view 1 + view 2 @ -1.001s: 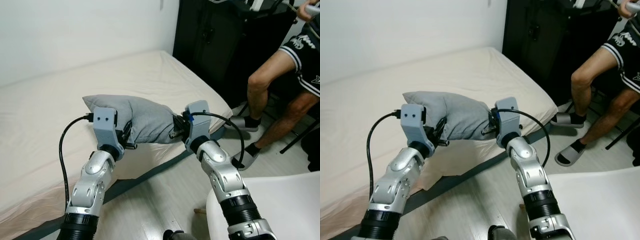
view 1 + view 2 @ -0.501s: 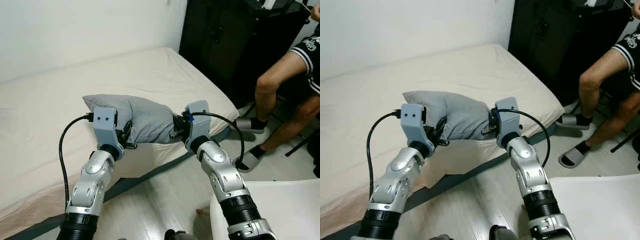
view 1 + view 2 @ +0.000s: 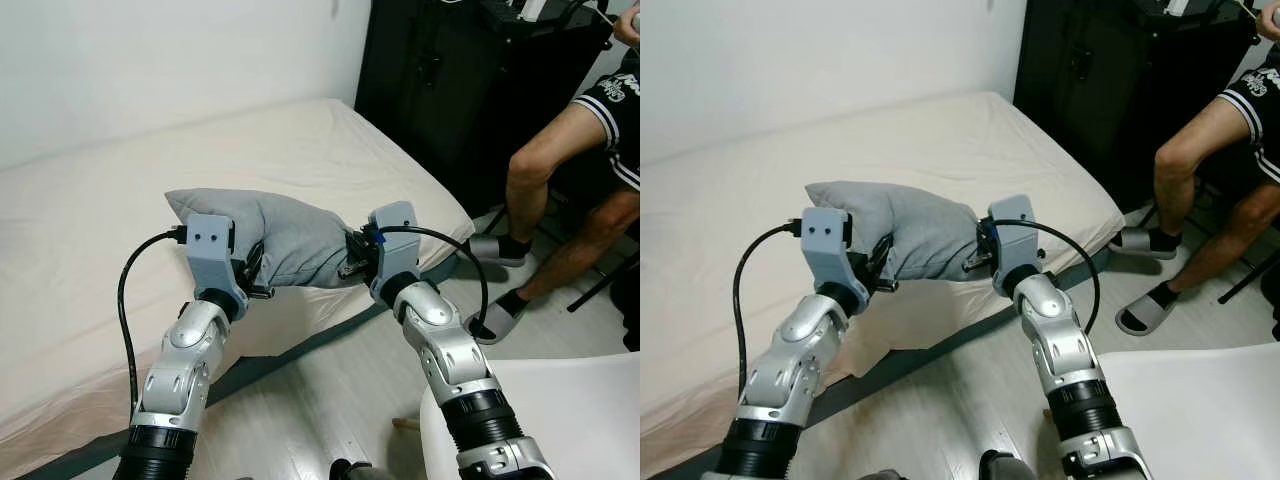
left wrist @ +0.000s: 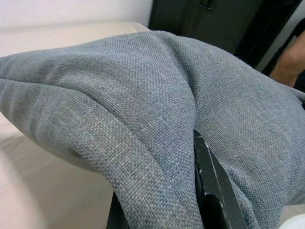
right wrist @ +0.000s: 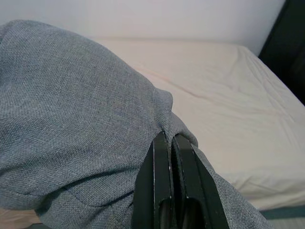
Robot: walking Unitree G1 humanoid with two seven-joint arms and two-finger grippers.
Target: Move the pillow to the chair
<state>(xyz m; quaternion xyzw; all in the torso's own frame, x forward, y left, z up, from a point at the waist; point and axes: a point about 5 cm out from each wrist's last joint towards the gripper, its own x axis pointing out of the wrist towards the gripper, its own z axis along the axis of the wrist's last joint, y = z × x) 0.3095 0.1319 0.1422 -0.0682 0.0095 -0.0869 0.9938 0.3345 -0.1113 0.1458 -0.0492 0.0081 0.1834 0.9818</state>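
Observation:
A grey fabric pillow (image 3: 285,235) hangs in the air between my two arms, above the near edge of the bed. My left gripper (image 3: 252,272) is shut on its left end, and the cloth bulges over one black finger (image 4: 209,191). My right gripper (image 3: 352,256) is shut on the pillow's right end, its two fingers (image 5: 164,191) pressed together on a fold of the fabric. The white chair (image 3: 560,410) shows its seat at the lower right, beside my right forearm.
The bed (image 3: 120,190) with a cream sheet spreads behind and left of the pillow. A person's legs (image 3: 560,190) in slippers sit at the right by a black cabinet (image 3: 450,80). Pale wood floor (image 3: 330,400) lies between bed and chair.
The camera has turned slightly, shifting the bed, cabinet and person in the picture. Both grippers keep the same hold on the pillow.

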